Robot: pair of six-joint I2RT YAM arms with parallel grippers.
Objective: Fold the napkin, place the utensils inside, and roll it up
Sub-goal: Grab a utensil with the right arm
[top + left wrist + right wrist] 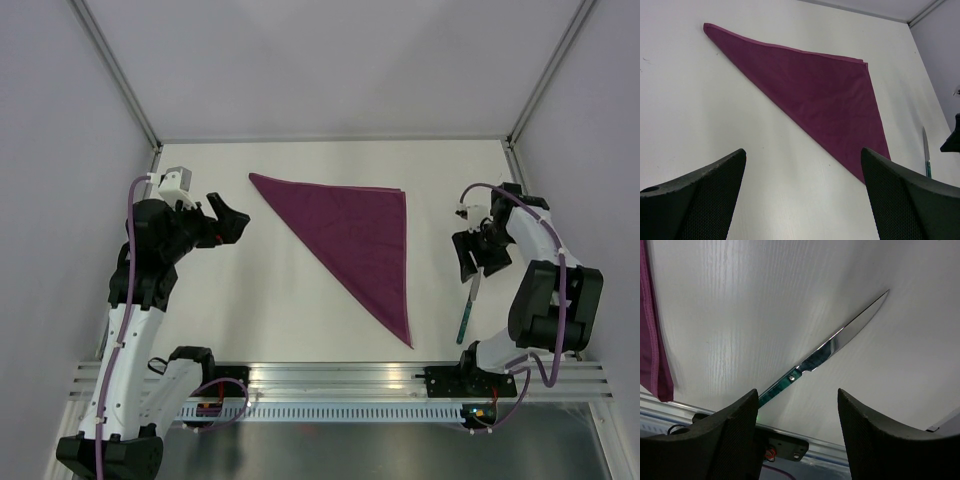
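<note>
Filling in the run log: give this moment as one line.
napkin: folded triangle | knife: on table, unheld | left fingers: open, empty | right fingers: open, by knife

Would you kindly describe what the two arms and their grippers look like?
The left arm and the right arm both mix white links with bulky black joint housings. A lilac cable runs along each. The left gripper and right gripper are black, with broad, tapered fingers of finely dimpled texture. No markings show.
</note>
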